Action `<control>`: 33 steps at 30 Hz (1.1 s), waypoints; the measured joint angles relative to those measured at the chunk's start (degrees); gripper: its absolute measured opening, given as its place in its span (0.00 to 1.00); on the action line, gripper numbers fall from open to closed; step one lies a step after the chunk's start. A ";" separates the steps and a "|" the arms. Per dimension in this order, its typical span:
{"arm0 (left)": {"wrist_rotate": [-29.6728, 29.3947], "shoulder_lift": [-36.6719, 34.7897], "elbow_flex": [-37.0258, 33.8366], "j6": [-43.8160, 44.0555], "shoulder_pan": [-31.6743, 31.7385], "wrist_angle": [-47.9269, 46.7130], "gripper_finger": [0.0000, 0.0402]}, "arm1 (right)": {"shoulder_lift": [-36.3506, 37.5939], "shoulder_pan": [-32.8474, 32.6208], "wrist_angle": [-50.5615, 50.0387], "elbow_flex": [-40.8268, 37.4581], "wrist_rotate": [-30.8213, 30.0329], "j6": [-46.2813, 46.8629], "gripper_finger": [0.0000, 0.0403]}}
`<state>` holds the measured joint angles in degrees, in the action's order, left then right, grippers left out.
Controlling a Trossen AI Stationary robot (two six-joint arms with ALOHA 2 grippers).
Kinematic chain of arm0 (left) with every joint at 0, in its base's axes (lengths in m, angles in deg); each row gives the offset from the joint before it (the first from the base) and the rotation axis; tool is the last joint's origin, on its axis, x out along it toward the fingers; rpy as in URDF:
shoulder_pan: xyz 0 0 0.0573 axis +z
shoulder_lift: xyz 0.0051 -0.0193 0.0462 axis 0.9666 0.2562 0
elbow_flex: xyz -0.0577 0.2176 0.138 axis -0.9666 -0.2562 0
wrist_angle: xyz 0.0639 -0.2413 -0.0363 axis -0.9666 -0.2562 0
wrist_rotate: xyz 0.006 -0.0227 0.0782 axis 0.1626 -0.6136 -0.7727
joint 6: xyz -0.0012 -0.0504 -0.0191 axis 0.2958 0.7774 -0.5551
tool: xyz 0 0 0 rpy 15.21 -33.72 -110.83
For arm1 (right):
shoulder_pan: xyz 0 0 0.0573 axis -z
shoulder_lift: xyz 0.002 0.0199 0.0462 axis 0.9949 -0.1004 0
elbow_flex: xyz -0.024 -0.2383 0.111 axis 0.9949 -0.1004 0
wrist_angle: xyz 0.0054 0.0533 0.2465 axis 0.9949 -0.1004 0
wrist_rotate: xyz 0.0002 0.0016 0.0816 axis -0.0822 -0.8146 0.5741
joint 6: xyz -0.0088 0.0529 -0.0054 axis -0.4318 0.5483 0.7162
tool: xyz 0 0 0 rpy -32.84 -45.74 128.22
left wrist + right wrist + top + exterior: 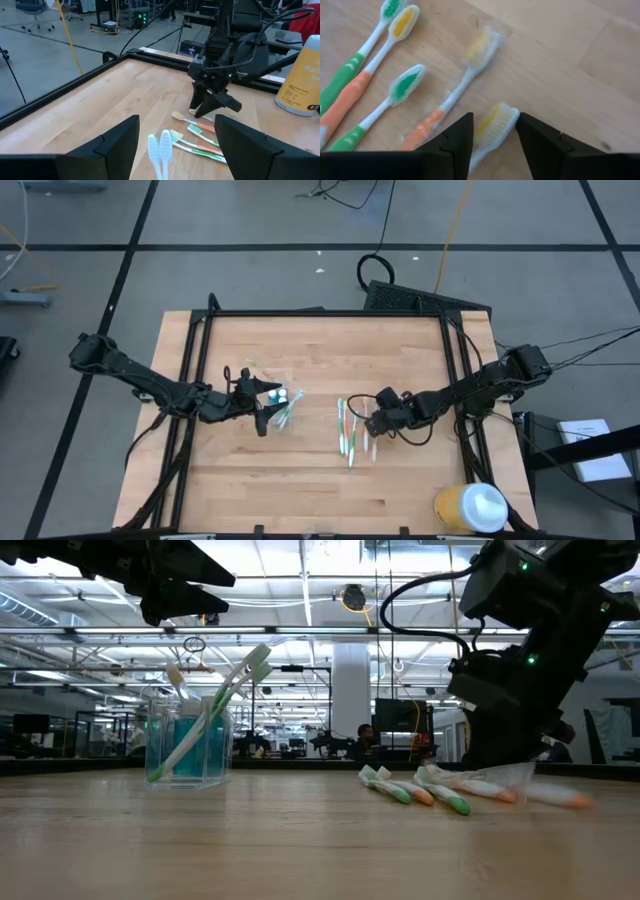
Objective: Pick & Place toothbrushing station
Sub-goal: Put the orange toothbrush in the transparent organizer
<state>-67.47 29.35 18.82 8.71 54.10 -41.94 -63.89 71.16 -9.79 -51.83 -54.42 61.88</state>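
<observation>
A small clear plastic cup [190, 750] stands upright on the table's left half [282, 402]. It holds green and white toothbrushes [228, 690] that lean out of it, and something blue. My left gripper [175, 145] is open above the cup, and two brush heads [160, 150] show between its fingers without touching them. Several green, orange and white toothbrushes [347, 430] lie flat on the table right of centre. My right gripper [495, 135] is down among them, closing on one yellow-bristled brush. My right gripper has the head of a white, yellow-bristled toothbrush [496, 120] between its two fingers. The fingers come from above, slanting down, one on each long side of the head. I cannot tell whether the brush is clear of the table.
A big yellow white-lidded container [470, 508] stands at the table's near right corner. A black metal frame [330, 313] runs along the table's far and side edges. Bare wood lies between the cup and the loose brushes and along the near edge.
</observation>
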 joint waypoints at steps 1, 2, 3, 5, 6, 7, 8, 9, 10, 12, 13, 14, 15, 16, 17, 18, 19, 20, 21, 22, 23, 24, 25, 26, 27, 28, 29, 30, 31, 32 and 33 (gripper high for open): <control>0.00 0.00 0.00 0.00 0.00 0.00 0.66 | 0.00 0.06 -0.06 0.00 -0.03 -0.34 0.36; 0.00 0.00 0.00 0.00 0.00 0.00 0.66 | 0.00 0.06 -0.08 0.00 -0.09 -0.72 0.34; 0.00 0.00 0.00 0.00 0.00 0.00 0.66 | 0.00 0.06 -0.05 0.00 -0.07 -1.18 0.33; 0.00 0.00 0.00 0.00 0.00 0.00 0.66 | 0.02 0.08 0.24 0.00 0.35 -1.84 0.30; 0.00 0.00 0.00 0.00 0.00 0.00 0.66 | 0.08 0.08 0.45 0.00 0.60 -2.33 0.29; 0.00 0.00 0.00 0.00 0.00 0.00 0.66 | 0.22 0.08 0.62 0.00 0.77 -2.92 0.27; 0.00 0.00 0.00 0.00 0.00 0.00 0.66 | 0.26 0.03 0.83 0.00 0.87 -3.14 0.26; 0.00 0.00 0.00 0.00 0.00 0.00 0.66 | 0.27 -0.05 1.01 0.00 0.96 -3.33 0.25; 0.00 0.00 0.00 0.00 0.00 0.00 0.66 | 0.28 -0.07 1.25 0.00 0.96 -3.57 0.23; 0.00 0.00 0.00 0.00 0.00 0.00 0.66 | 0.31 -0.07 2.18 0.00 1.07 -4.85 0.21; 0.00 0.00 0.00 0.00 0.00 0.00 0.66 | 0.31 -0.07 3.05 0.00 1.13 -5.65 0.19; 0.00 0.00 0.00 0.00 0.00 0.00 0.66 | 0.31 -0.09 4.08 -0.02 1.25 -6.68 0.18; 0.00 0.00 0.00 0.00 0.00 0.00 0.66 | 0.31 -0.11 5.32 -0.02 1.33 -7.92 0.17; 0.00 0.00 0.00 0.00 0.00 0.00 0.66 | 0.42 -0.11 6.67 -0.15 1.37 -9.34 0.16; 0.00 0.00 0.00 0.00 0.00 0.00 0.66 | 0.81 -0.11 7.88 -0.22 1.39 -10.76 0.15; 0.00 0.00 0.00 0.00 0.00 0.00 0.66 | 1.17 -0.08 9.27 -0.22 1.34 -12.17 0.14; 0.00 0.00 0.00 0.00 0.00 0.00 0.66 | 1.30 -0.01 10.70 -0.26 1.47 -13.52 0.13; 0.00 0.00 0.00 0.00 0.00 0.00 0.66 | 1.76 0.04 11.80 -0.33 1.75 -14.69 0.13; 0.00 0.00 0.00 0.00 0.00 0.01 0.66 | 2.55 0.06 12.75 -0.35 1.74 -15.79 0.13; 0.00 0.00 0.00 0.00 0.00 0.00 0.66 | 3.43 0.08 13.93 -0.34 1.72 -16.97 0.13; -0.01 0.00 0.00 0.00 0.00 0.03 0.66 | 4.23 0.21 15.44 -0.29 1.72 -18.14 0.13; 0.00 0.00 0.00 -0.02 0.01 0.04 0.66 | 4.92 0.28 16.59 -0.20 1.71 -19.29 0.13; 0.00 0.00 0.00 0.00 0.04 0.04 0.66 | 5.56 0.30 17.41 -0.22 1.74 -20.42 0.13; 0.00 0.00 0.00 0.00 0.04 0.04 0.66 | 6.23 0.32 18.20 -0.26 1.70 -21.74 0.12; -0.02 0.00 0.00 0.00 0.04 0.04 0.66 | 6.96 0.32 19.58 -0.28 1.70 -23.17 0.12; -0.02 0.00 0.00 0.00 0.04 0.04 0.66 | 7.69 0.32 21.42 -0.26 1.61 -24.78 0.12; 0.00 0.00 0.00 0.00 0.04 0.12 0.66 | 8.38 0.32 23.34 -0.22 1.57 -26.57 0.12; -0.02 0.00 0.00 0.00 0.04 0.27 0.66 | 9.04 0.32 25.27 -0.22 1.56 -28.26 0.12; -0.02 0.00 0.00 0.00 0.08 0.33 0.66 | 9.62 0.34 27.22 -0.22 1.56 -30.03 0.12; 0.00 0.00 0.00 0.00 0.17 0.40 0.66 | 10.02 0.41 29.71 -0.22 1.55 -31.95 0.12; 0.08 0.00 0.00 -0.01 0.28 0.69 0.66 | 10.39 0.52 32.61 -0.22 1.55 -33.91 0.12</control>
<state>-67.40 29.35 18.82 8.70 54.38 -41.25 -53.49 71.68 22.81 -52.05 -52.87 27.96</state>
